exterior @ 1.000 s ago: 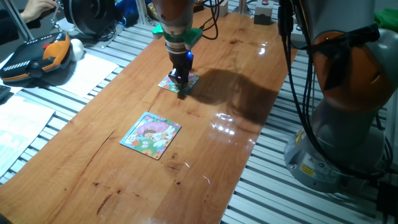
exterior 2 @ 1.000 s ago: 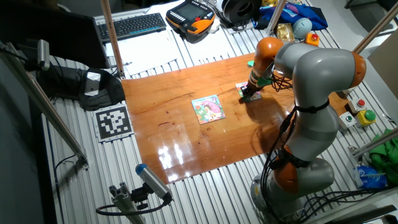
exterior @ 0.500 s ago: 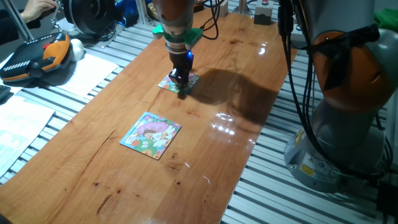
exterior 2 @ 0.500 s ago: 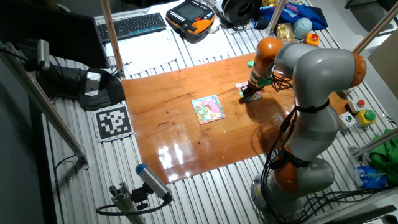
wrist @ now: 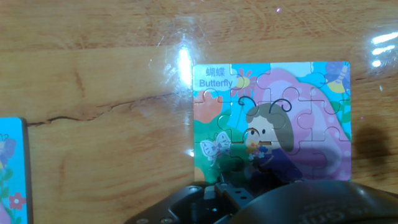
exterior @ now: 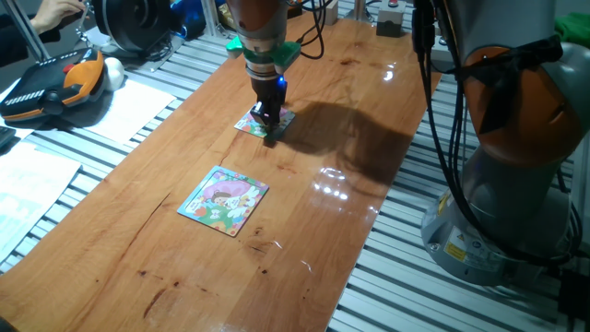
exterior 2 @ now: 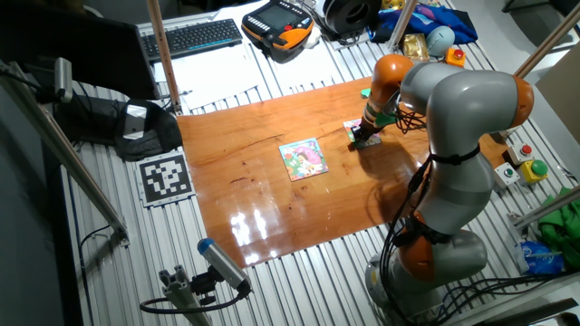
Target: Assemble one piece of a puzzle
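The puzzle (exterior: 249, 122) is a small square with a pink, green and white butterfly cartoon, lying flat on the wooden table; it also shows in the other fixed view (exterior 2: 352, 126) and lies right of centre in the hand view (wrist: 273, 112). My gripper (exterior: 269, 136) stands straight down on its near edge, fingertips at the puzzle surface, and is partly open; it also shows in the other fixed view (exterior 2: 362, 139). In the hand view the gripper (wrist: 249, 196) covers the puzzle's lower edge. The piece is between my fingertips, at the puzzle's near edge.
The larger blue-bordered puzzle (exterior: 224, 200) lies nearer the table's middle, apart from the small one, and its edge shows in the hand view (wrist: 9, 174). An orange and black teach pendant (exterior: 55, 83) and papers (exterior: 129, 106) lie off the table's left side. The robot base (exterior: 502, 138) stands at the right.
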